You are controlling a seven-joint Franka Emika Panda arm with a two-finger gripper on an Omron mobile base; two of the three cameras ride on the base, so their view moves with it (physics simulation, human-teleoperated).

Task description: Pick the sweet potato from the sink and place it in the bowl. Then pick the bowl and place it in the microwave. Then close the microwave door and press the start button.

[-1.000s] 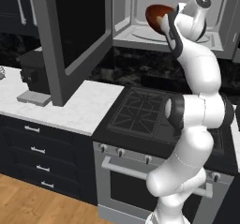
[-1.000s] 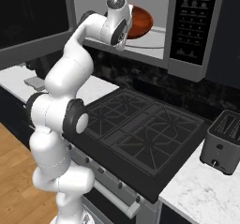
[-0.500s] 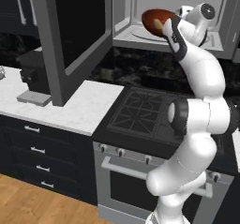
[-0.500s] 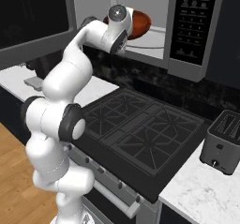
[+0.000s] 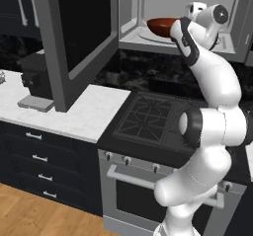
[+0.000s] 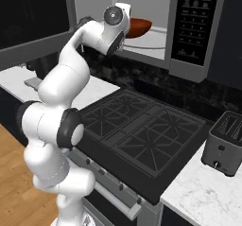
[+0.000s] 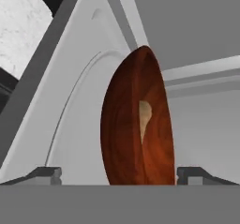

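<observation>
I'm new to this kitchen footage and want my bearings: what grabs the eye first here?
The white arm reaches up into the open microwave, its gripper spread wide on either side of the glossy reddish-brown bowl on the turntable. A pale sliver of sweet potato shows inside the bowl. The microwave door hangs open over the counter, left of the stove.

A black gas cooktop (image 6: 142,130) sits between white marble desks (image 5: 74,109). A silver toaster (image 6: 226,142) stands at its right; a black coffee machine (image 5: 33,77) stands left, above dark drawers (image 5: 39,156).
</observation>
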